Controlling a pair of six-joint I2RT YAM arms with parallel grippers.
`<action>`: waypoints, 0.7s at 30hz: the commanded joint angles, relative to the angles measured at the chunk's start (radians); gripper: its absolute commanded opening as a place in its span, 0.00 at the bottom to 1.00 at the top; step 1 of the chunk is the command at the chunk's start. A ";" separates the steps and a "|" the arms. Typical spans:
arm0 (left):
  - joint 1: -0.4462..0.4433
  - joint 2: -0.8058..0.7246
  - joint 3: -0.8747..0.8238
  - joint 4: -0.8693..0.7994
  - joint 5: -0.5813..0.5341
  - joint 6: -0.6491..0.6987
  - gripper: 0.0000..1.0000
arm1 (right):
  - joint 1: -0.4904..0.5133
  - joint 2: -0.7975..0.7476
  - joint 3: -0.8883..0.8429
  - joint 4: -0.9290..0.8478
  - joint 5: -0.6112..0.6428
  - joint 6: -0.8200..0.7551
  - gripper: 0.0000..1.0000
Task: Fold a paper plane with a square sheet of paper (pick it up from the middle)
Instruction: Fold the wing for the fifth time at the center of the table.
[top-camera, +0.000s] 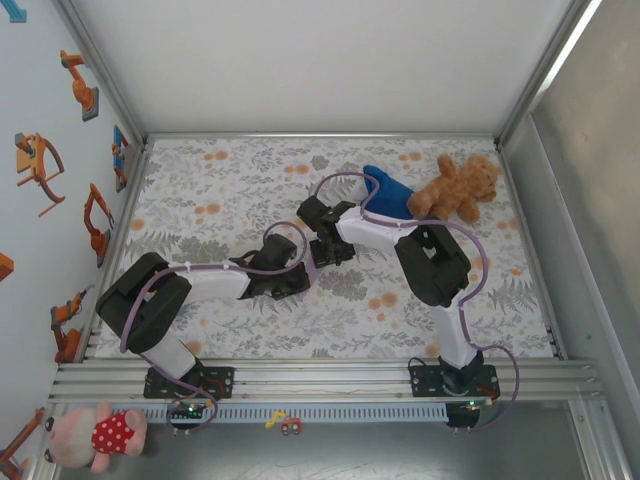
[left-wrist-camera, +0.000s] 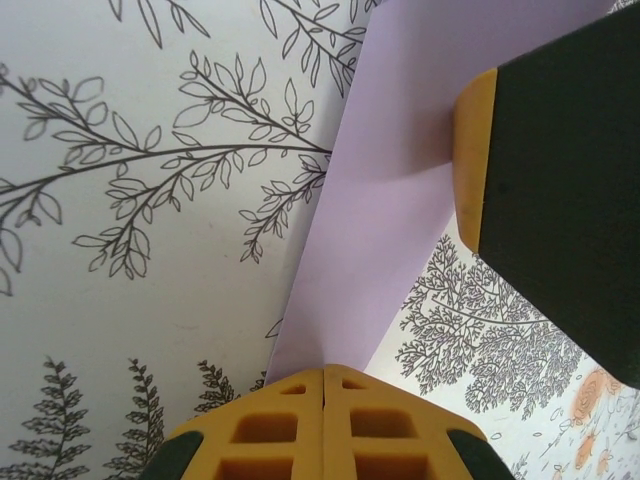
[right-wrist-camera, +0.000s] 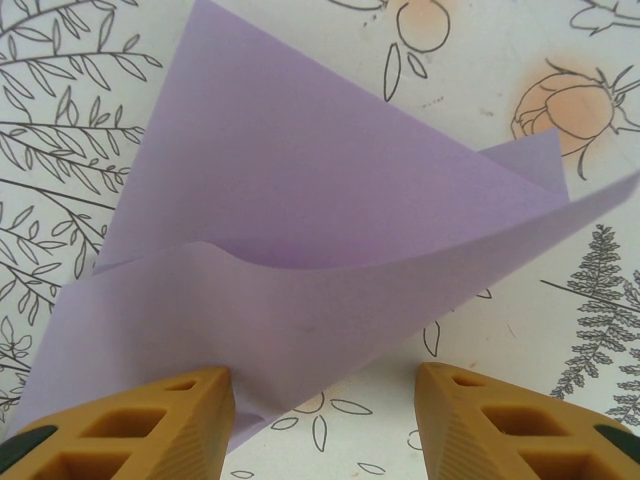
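Paper (right-wrist-camera: 300, 220), part-folded, is mid-table between your grippers. Your left gripper (left-wrist-camera: 324, 375) is clamped on one edge. Your right gripper (right-wrist-camera: 322, 378) stands part open at the paper, with a loose flap between its fingers. Close there and you may crease it crooked; pull away and it could slip or tear. Count: one paper, two grippers, one cloth (top-camera: 388, 192) and one bear (top-camera: 458, 188) far right.
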 joint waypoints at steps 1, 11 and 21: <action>-0.008 0.019 -0.035 -0.034 -0.026 -0.025 0.00 | -0.031 0.158 -0.093 0.006 0.046 0.003 0.51; -0.021 0.030 -0.082 -0.034 -0.031 -0.047 0.00 | -0.097 -0.103 -0.058 0.043 -0.072 -0.043 0.51; -0.027 0.025 -0.079 -0.027 -0.030 -0.047 0.00 | -0.140 -0.400 -0.230 0.191 -0.216 -0.053 0.52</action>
